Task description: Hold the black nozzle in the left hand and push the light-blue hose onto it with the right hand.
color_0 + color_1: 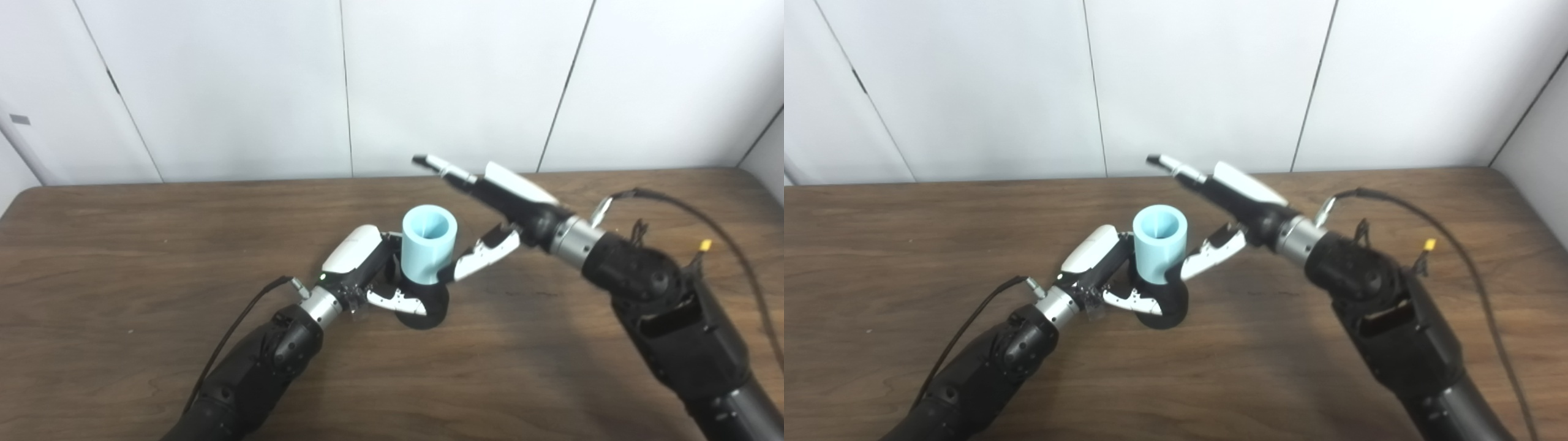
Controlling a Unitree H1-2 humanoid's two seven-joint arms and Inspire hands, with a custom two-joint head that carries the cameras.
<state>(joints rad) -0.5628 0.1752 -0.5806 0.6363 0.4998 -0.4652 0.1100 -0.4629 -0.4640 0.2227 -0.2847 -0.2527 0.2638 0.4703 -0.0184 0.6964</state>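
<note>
The light-blue hose (429, 242) is a short upright tube and sits on top of the black nozzle (429, 305), which stands on the brown table (122, 257). My left hand (373, 269) is shut on the black nozzle, its thumb across the front of the base. My right hand (490, 211) is open just right of the hose. Its fingers stretch up and away over the hose, and its thumb (484, 252) lies close beside the hose's right wall. The same scene shows in the right eye view, with the hose (1160, 243) over the nozzle (1165, 306).
A black cable with a yellow connector (705, 245) runs along my right forearm. White wall panels stand behind the table's far edge (245, 181).
</note>
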